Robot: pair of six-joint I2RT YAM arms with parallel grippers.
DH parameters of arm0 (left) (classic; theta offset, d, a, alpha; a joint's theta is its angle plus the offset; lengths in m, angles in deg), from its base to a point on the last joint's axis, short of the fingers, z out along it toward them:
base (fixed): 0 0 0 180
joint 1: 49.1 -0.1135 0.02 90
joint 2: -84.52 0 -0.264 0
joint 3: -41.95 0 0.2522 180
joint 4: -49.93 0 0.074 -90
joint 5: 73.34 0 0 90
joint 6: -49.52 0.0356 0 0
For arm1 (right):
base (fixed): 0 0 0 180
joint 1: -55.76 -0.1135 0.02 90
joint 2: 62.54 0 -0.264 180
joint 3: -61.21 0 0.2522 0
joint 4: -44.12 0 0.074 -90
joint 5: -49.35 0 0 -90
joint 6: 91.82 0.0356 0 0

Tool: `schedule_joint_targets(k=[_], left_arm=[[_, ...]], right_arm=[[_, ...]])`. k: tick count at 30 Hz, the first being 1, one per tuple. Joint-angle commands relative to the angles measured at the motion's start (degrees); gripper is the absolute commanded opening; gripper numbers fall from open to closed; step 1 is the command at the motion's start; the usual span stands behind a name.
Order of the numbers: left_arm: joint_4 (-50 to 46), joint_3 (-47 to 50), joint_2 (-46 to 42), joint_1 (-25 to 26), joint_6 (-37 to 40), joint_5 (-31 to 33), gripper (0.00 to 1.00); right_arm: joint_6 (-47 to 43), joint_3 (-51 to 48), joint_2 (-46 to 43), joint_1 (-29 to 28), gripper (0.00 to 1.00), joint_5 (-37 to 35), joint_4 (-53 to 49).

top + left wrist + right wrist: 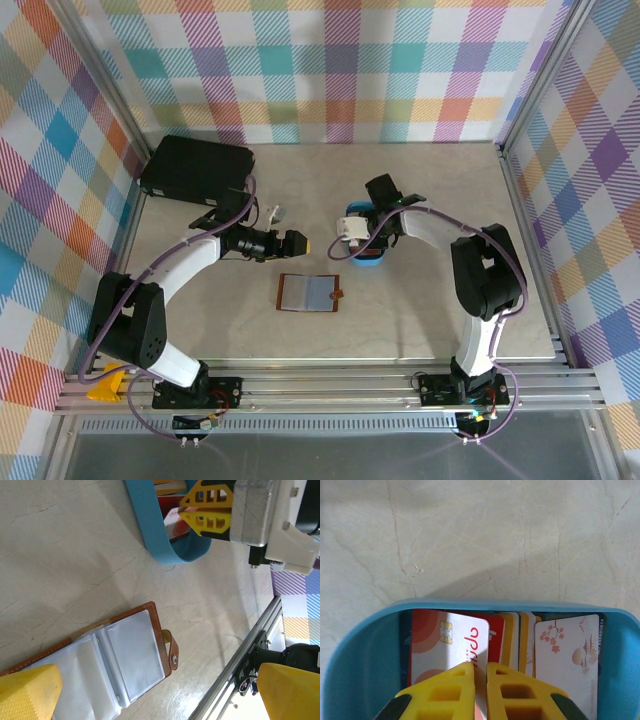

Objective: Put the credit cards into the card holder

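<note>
Right gripper (480, 680) sits low centre in the right wrist view, tips down inside the blue tray (360, 650). My jaws are drawn narrow, with only a slim gap. The white card (445, 635), with red circles and a gold chip, runs down into that gap, and a yellow finger (442, 692) is closing on each face. I do not have it pinched yet.

The other credit cards (512, 640) stand on edge in the same tray, to the right of mine: one red, some gold, and at far right a white one with a blossom print (567, 652).

Top view: the right gripper (362, 240) is over the tray (368, 264), right of centre. The card holder (308, 293) lies open and flat at centre frame, lower left of the tray and apart from it. The left gripper (298, 243) hangs just above the holder in frame.

Left wrist view: the left gripper (160, 695) is spread wide, one yellow finger (25, 692) in each bottom corner, gripping nothing. The card holder (130, 655) is lower left, clear pockets up, with a brown rim and its snap tab pointing right. I cannot tell if any pocket is filled.

A black case (195, 167) sits upper left on the table (440, 310).
</note>
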Motion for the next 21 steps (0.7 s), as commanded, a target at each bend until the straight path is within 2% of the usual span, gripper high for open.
schedule_joint_targets(k=[1, 8, 12, 18, 21], left_arm=[[1.07, 0.49, -1.5, -0.6, -0.07, -1.11, 0.99], [1.14, 0.67, -1.86, -0.51, -0.16, -1.2, 0.99], [1.36, 0.66, -2.03, -0.42, -0.16, -1.43, 0.99], [2.74, 1.22, -3.32, -0.42, -0.44, -2.41, 0.99], [3.89, 1.79, -4.93, -0.42, -0.5, -2.56, 0.99]], right_arm=[[1.29, -1.55, -1.23, -0.66, 0.11, 1.2, -3.53], [4.06, -1.52, -2.79, -1.03, 0.0, 3.29, -6.96], [5.52, -1.82, -6.05, -1.03, 0.0, 4.31, -8.73], [15.76, -1.5, -15.77, 0.78, 0.0, 9.64, -10.31], [23.32, -2.79, -22.02, 2.14, 0.0, 14.87, -8.76]])
